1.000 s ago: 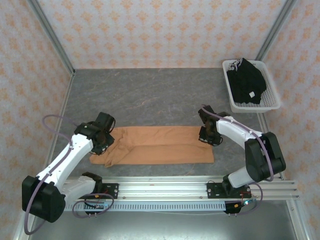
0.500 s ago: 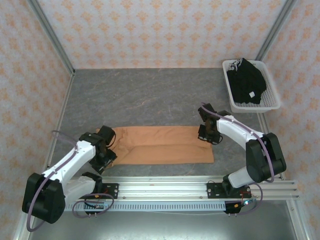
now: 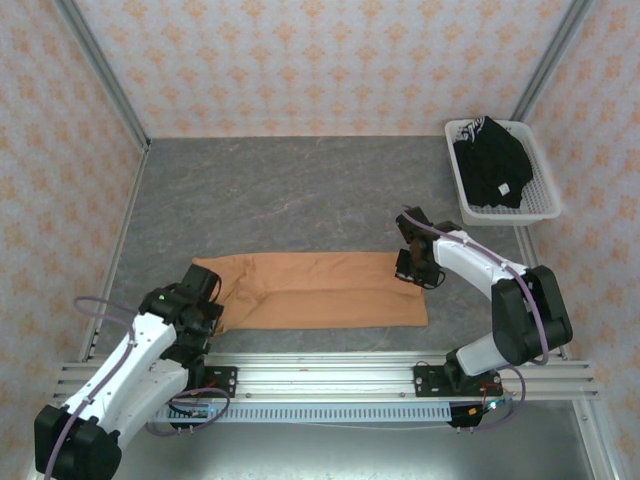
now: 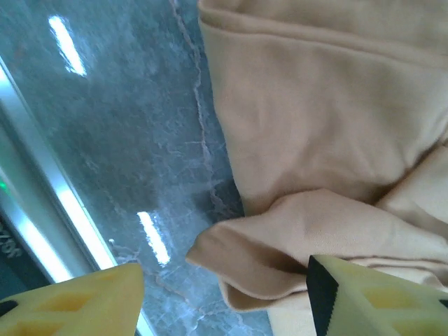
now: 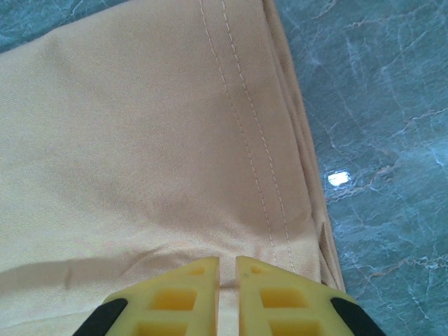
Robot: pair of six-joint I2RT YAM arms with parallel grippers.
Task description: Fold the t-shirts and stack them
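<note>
The orange tee (image 3: 320, 290) is lying folded long at the bench's (image 3: 300, 190) near edge. The left end effector (image 4: 224, 301) is hovering wide over its rumpled corner; the right end effector (image 5: 227, 280) is sitting nearly closed at the hem. Limp cloth, likely needing corner pinches.

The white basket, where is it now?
In the top view, the white basket stands at the far right corner of the table, holding black garments.

Orange t-shirt (image 3: 320, 292) on table (image 3: 300, 190); black garments (image 3: 492, 170) in basket (image 3: 541, 206)
</note>
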